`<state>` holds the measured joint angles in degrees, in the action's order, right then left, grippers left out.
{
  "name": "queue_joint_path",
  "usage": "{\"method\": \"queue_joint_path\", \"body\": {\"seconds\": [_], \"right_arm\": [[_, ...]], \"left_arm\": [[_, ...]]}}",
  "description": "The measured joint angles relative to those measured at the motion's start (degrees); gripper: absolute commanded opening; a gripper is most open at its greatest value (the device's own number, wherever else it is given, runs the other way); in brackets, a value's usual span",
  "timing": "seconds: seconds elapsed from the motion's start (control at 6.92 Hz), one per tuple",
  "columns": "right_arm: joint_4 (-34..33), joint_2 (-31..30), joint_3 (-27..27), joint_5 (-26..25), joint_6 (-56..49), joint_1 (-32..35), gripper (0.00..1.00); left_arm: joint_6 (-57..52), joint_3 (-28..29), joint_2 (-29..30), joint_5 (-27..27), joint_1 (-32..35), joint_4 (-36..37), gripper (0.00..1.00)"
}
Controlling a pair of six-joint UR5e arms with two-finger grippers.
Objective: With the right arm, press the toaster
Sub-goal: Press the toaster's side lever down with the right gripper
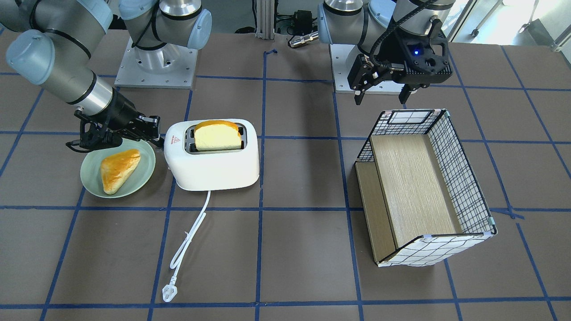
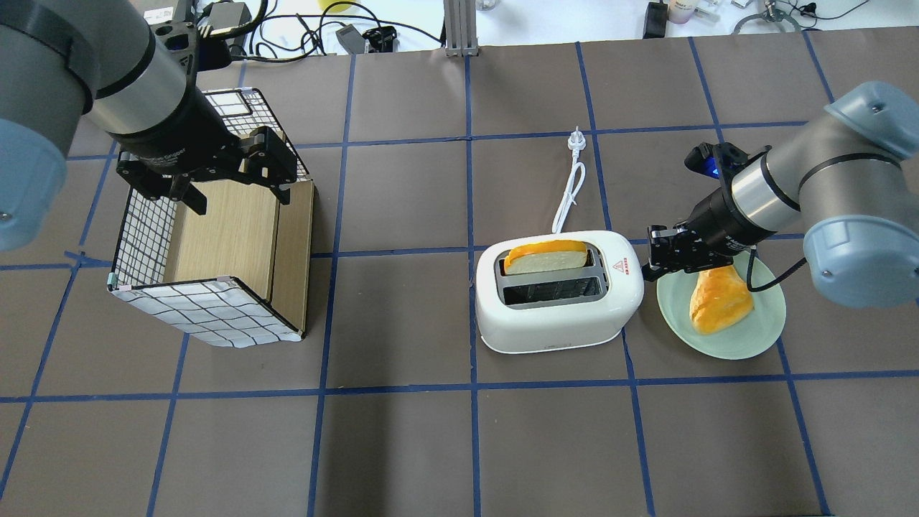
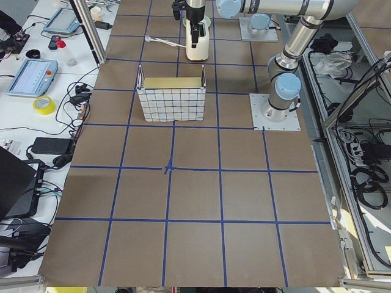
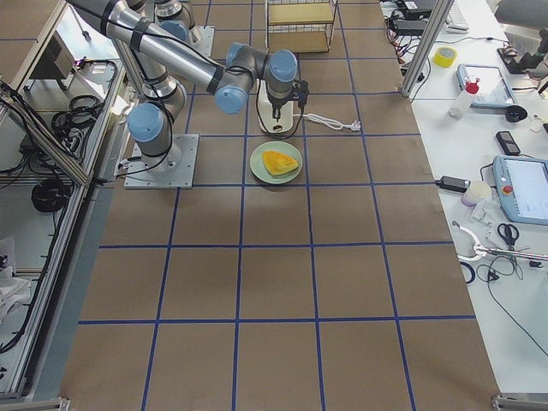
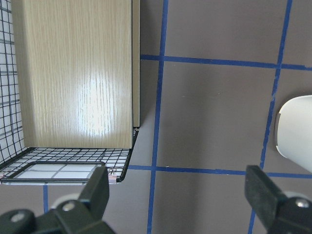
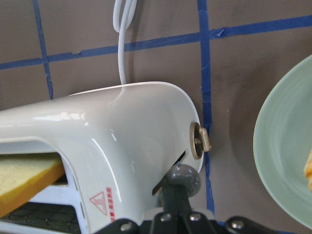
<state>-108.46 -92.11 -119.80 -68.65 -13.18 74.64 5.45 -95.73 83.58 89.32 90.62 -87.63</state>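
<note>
The white two-slot toaster stands mid-table with a slice of toast upright in one slot. Its cord and plug trail away from the robot. My right gripper is shut, and its tip is at the toaster's end beside the red triangle sticker. In the right wrist view the shut fingertips touch the grey lever knob, next to a beige dial. My left gripper is open and empty above the basket's near edge.
A pale green plate with a triangular pastry lies right beside the toaster, under my right wrist. A wire basket with a checked liner and wooden floor stands on my left side.
</note>
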Motion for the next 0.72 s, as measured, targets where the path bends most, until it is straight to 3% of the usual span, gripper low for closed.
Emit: {"method": "queue_joint_path", "body": {"seconds": [0.72], "right_arm": [[-0.16, 1.22, -1.18, 0.24, -1.18, -1.90, 0.00]], "left_arm": [[0.00, -0.06, 0.00, 0.03, 0.00, 0.00, 1.00]]}}
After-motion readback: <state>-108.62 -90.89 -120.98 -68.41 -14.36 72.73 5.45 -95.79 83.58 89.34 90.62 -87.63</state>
